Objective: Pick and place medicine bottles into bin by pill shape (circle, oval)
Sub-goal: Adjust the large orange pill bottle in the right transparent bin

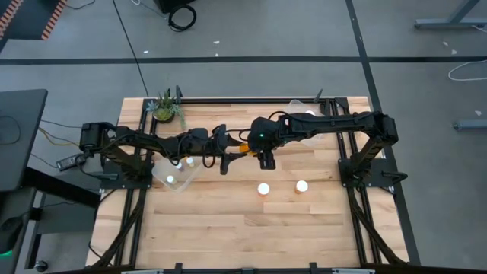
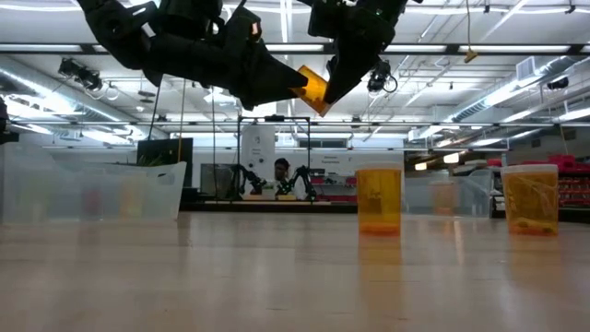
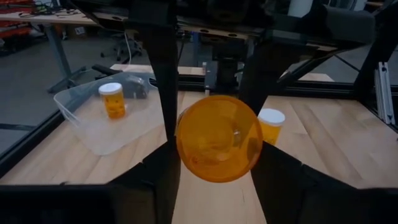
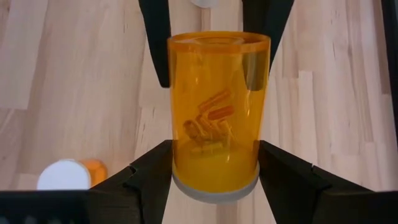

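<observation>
Two standing bottles (image 1: 263, 189), one aloft (image 2: 312, 88)

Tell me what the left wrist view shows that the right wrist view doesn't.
Only the left wrist view shows a clear bin holding a capped bottle, plus the round bottom of the held bottle. Only the right wrist view shows that bottle's side with elongated pills inside. Both show the held bottle between dark gripper fingers above the wooden table, and another white-capped bottle standing on it.

Potted plant (image 1: 165, 106) at wooden table's (image 1: 228, 228) far-left corner.
</observation>
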